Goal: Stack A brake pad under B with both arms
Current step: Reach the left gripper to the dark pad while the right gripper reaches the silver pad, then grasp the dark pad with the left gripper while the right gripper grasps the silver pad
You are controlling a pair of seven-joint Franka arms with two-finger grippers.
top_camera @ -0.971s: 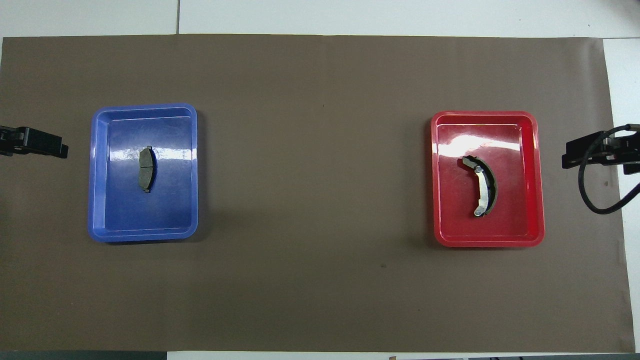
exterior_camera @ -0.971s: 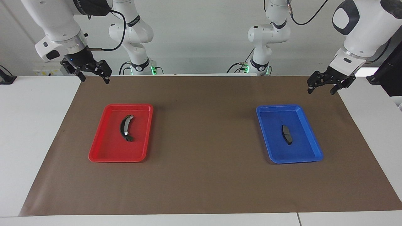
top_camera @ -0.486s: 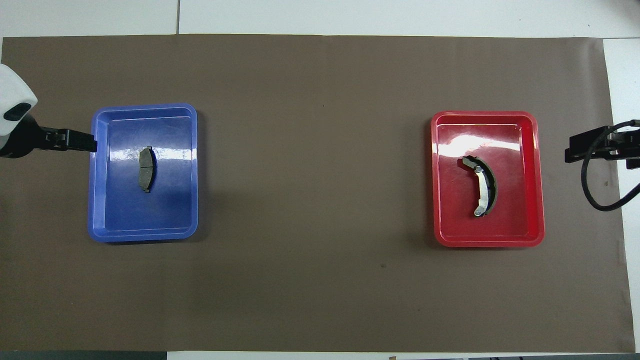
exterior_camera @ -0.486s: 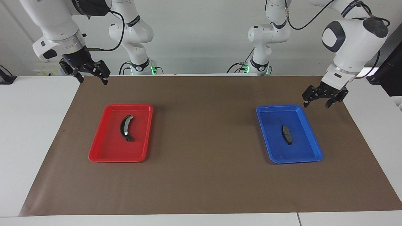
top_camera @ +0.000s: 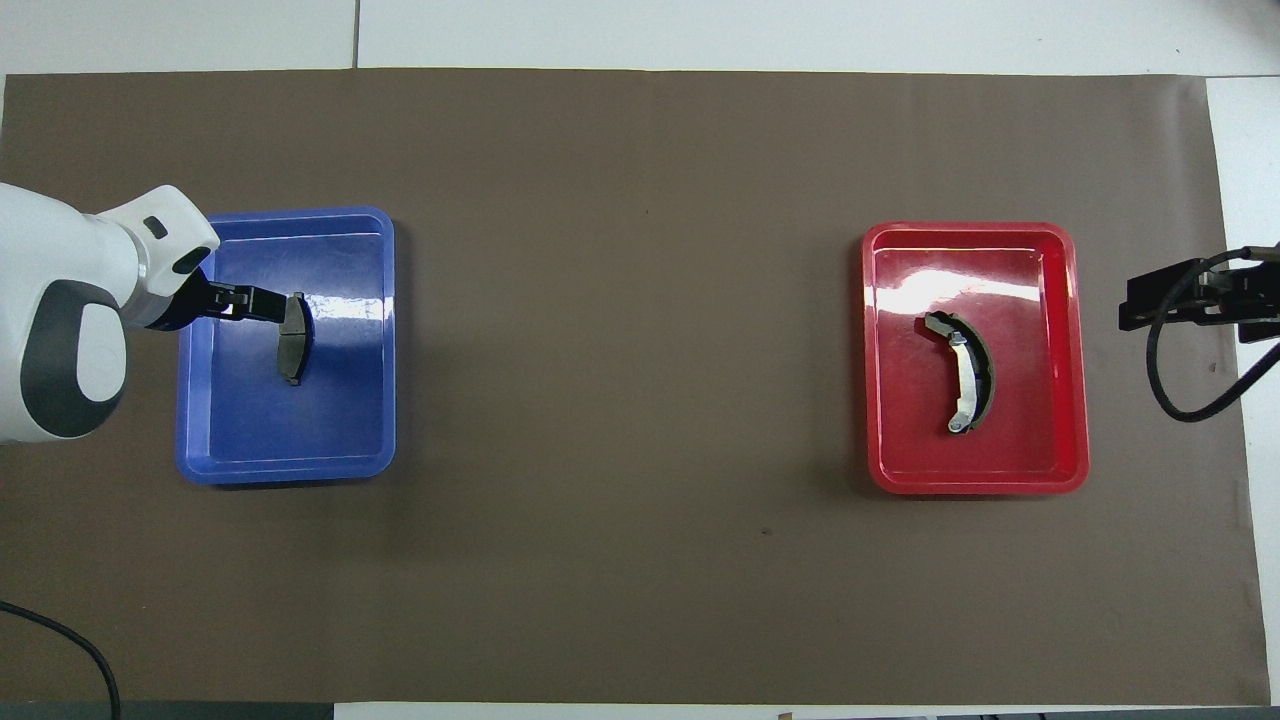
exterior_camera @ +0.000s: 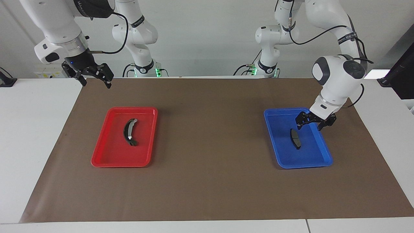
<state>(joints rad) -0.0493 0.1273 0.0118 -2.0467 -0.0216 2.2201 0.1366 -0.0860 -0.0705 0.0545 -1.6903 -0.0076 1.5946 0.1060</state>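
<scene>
Mostly clear views, a few gaps. Right claw [top_camera: 1150,303] is cut by the overhead frame edge, with a black cable looping across it; only its dark body shows there. Left arm's white wrist covers a corner of the blue tray [top_camera: 286,466] from overhead. Overhead, the left claw [top_camera: 255,302] tip overlaps pad A [top_camera: 292,338], so contact can't be read from that view; the facing view shows a gap.

Left claw [exterior_camera: 312,124]: fingers apart, wide, holding nothing, hanging over the blue tray [exterior_camera: 284,163] at the part nearer the robots, just above A [exterior_camera: 294,138] without touching it.

Right claw [exterior_camera: 94,77]: fingers apart, empty, raised over the edge of the brown mat [exterior_camera: 207,181] at the right arm's end, well apart from the red tray [exterior_camera: 110,161]. That arm is starting to move.

A lies flat in the blue tray, about mid-tray, toward the left arm's end of the surface [exterior_camera: 29,136]. Short, plain dark, slightly curved.

B [exterior_camera: 129,132] lies flat in the red tray [top_camera: 975,482], toward the right arm's end. Long crescent, silvery strip along its inner curve, seen best overhead [top_camera: 962,371].

Trays sit level with each other on the mat [top_camera: 640,600], well apart, with bare mat between.
</scene>
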